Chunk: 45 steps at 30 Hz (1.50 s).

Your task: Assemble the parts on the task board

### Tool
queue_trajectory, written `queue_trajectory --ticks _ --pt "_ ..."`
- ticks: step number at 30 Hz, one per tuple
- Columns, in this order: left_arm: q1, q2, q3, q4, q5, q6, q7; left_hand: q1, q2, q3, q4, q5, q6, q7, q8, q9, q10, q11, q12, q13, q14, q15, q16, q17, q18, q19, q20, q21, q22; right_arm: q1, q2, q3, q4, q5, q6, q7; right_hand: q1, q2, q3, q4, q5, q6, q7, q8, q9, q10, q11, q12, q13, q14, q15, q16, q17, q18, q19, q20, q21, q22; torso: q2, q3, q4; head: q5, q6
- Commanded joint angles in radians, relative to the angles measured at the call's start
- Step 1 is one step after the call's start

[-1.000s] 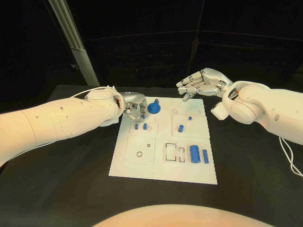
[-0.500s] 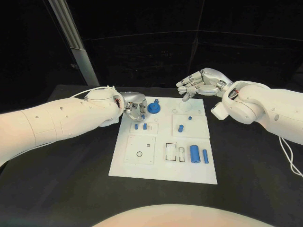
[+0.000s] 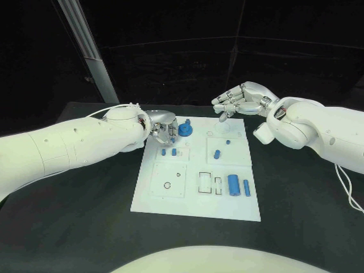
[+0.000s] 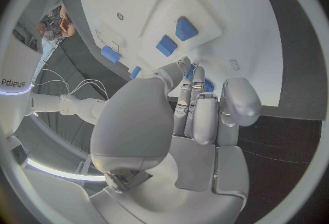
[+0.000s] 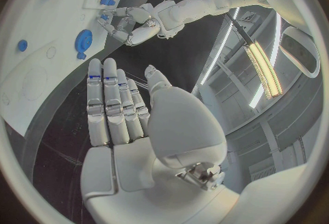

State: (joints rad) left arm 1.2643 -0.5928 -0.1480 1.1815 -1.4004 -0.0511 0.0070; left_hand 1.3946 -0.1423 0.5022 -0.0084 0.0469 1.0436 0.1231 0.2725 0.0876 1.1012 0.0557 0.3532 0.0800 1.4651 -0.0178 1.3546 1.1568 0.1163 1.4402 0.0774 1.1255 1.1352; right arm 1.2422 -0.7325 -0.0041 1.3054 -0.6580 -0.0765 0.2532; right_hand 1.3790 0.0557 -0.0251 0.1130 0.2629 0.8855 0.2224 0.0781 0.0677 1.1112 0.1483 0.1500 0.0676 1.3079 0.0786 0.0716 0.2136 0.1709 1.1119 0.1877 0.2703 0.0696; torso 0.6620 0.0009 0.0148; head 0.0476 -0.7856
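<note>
While left hand (image 3: 163, 127) curls, right hand (image 3: 241, 100) hovers

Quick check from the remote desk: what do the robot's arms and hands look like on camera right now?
Both arms are smooth white rounded shells with small dark dots. The left hand and right hand are silver metal, many-fingered, with segmented fingers. Thin white cables loop at the left wrist and hang beside the right arm. The right hand's fingertips carry small blue marks.
</note>
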Motion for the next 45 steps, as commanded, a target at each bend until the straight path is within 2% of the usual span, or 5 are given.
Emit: queue_trajectory --ticks 1,7,26,34,45 --pt "0.000 0.003 0.000 -0.001 0.003 0.034 -0.019 -0.005 0.006 -0.003 -0.006 0.001 0.004 -0.001 -0.007 -0.002 0.003 0.001 0.006 0.001 0.027 -0.008 0.000 -0.002 -0.015 -0.001 -0.004 0.005 0.001 0.002 0.000 0.001 0.001 0.001 0.007 0.009 -0.008 0.004 0.003 0.002 0.004 -0.004 0.003 0.004 0.000 -0.007 0.003 0.003 0.000 0.000 0.006 -0.004 -0.001 0.013 0.001 0.003 -0.003 -0.001 0.000 -0.0002 0.0002 -0.001 -0.001" --pt "0.000 0.002 -0.001 -0.005 0.002 0.049 -0.040 -0.006 0.006 -0.004 -0.006 0.001 0.004 -0.001 -0.008 -0.003 0.003 0.001 0.006 0.001 0.027 -0.008 -0.001 -0.004 -0.015 -0.002 -0.004 0.003 -0.001 0.002 -0.001 0.001 0.001 0.001 0.006 0.008 -0.008 0.004 0.003 0.002 0.004 -0.004 0.003 0.004 0.000 -0.007 0.003 0.003 0.000 0.000 0.006 -0.004 -0.001 0.013 0.001 0.003 -0.003 -0.001 0.000 -0.0002 0.0006 -0.001 -0.002" --pt "0.000 0.005 -0.002 -0.007 0.002 0.014 -0.041 -0.002 0.014 -0.006 -0.011 0.001 0.013 -0.005 -0.009 -0.003 0.011 -0.004 0.016 0.009 0.027 -0.012 0.001 -0.003 -0.015 -0.002 -0.006 0.007 0.004 0.002 0.001 0.001 0.000 0.001 0.008 0.009 -0.008 0.004 0.003 0.002 0.004 -0.004 0.003 0.004 0.000 -0.007 0.003 0.003 0.000 0.000 0.006 -0.004 -0.001 0.013 0.001 0.003 -0.003 -0.001 0.000 0.0000 -0.0006 0.000 -0.002" --pt "0.000 0.008 -0.002 -0.012 0.002 0.025 -0.036 -0.013 0.008 -0.009 -0.010 0.001 -0.019 0.006 -0.037 -0.015 -0.028 0.010 -0.004 0.003 0.024 -0.003 -0.002 -0.012 -0.016 -0.005 -0.003 0.003 0.003 0.002 -0.001 0.001 0.000 0.001 0.007 0.008 -0.008 0.004 0.003 0.002 0.004 -0.004 0.003 0.004 0.000 -0.007 0.003 0.003 0.000 0.000 0.006 -0.004 -0.001 0.013 0.001 0.003 -0.003 -0.001 0.000 0.0001 0.0001 -0.001 -0.001" --pt "0.000 0.008 -0.002 -0.016 0.002 0.039 -0.040 -0.019 0.001 -0.011 -0.011 0.001 -0.035 0.010 -0.056 -0.021 -0.047 0.016 -0.017 -0.001 0.021 0.003 -0.003 -0.018 -0.016 -0.010 0.003 -0.001 0.001 0.002 -0.002 0.001 0.001 0.001 0.006 0.007 -0.008 0.004 0.003 0.002 0.004 -0.004 0.003 0.004 0.000 -0.007 0.003 0.003 0.000 0.000 0.006 -0.004 -0.001 0.013 0.001 0.003 -0.003 -0.001 0.000 -0.0008 0.0009 -0.002 0.000"
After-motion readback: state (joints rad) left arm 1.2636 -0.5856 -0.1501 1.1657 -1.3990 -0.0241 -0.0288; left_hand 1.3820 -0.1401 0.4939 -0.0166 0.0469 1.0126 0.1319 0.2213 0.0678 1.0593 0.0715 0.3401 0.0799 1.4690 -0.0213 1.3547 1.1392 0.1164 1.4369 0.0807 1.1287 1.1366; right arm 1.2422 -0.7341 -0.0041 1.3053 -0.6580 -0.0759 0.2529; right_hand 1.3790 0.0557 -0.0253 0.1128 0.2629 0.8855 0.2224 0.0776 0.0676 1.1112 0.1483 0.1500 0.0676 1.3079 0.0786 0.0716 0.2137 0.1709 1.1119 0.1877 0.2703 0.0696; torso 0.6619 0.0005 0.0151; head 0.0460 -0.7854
